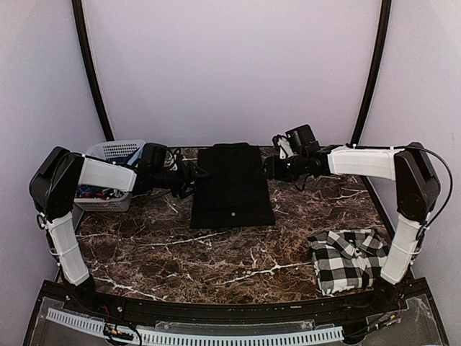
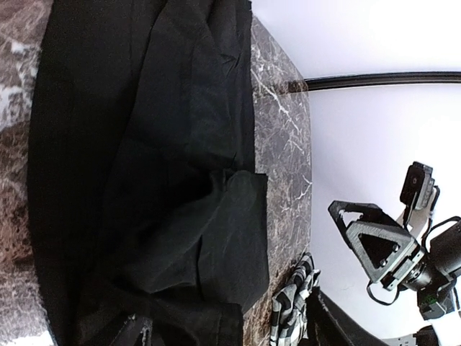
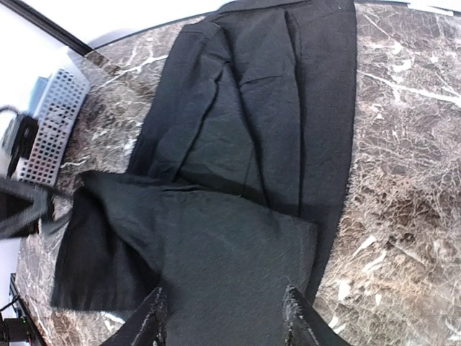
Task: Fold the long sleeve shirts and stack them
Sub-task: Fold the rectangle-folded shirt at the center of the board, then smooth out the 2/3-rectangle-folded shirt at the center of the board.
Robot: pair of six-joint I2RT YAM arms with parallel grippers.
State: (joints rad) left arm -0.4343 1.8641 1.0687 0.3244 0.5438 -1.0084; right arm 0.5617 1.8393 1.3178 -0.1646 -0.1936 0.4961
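The plain black shirt (image 1: 232, 186) lies folded into a long rectangle at the back middle of the marble table. It fills the left wrist view (image 2: 144, 180) and the right wrist view (image 3: 245, 166), with a sleeve folded across its body. My left gripper (image 1: 193, 175) is at the shirt's left edge with its jaws open (image 2: 227, 328). My right gripper (image 1: 270, 167) is at the shirt's right edge, half open over the cloth (image 3: 225, 321). The black-and-white checked shirt (image 1: 348, 259) lies folded at the front right, and also shows in the left wrist view (image 2: 292, 299).
A white lattice basket (image 1: 112, 155) stands at the back left beside the left arm, and shows in the right wrist view (image 3: 54, 122). Curved black poles rise at both back corners. The table's back edge is just behind the black shirt.
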